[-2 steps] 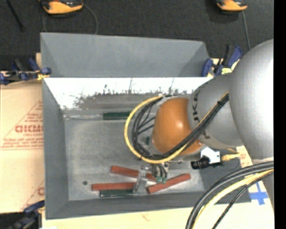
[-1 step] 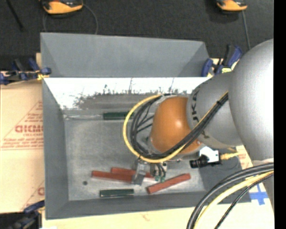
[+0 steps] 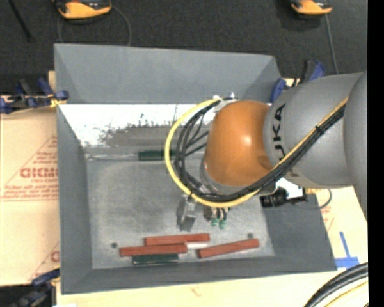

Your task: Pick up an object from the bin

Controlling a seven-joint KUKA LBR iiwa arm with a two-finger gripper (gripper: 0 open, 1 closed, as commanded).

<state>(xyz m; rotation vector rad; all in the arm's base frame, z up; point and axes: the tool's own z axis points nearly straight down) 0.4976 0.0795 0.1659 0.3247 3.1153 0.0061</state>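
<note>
My gripper [image 3: 202, 219] hangs under the orange cover in the front middle of the bin, its fingers apart with nothing between them. Just below it lies a short red-brown bar [image 3: 177, 240]. A longer red-brown bar [image 3: 153, 250] lies in front of that one, and a dark green bar [image 3: 155, 259] sits against its near side. To the right, another red-brown bar [image 3: 227, 248] lies slightly tilted, below and right of the fingertips. None of these bars touches the fingers.
A dark green bar [image 3: 150, 153] lies at the back of the bin floor, by the rear wall. The arm and its cable loop cover the bin's right half. Bare grey floor spreads across the left and middle.
</note>
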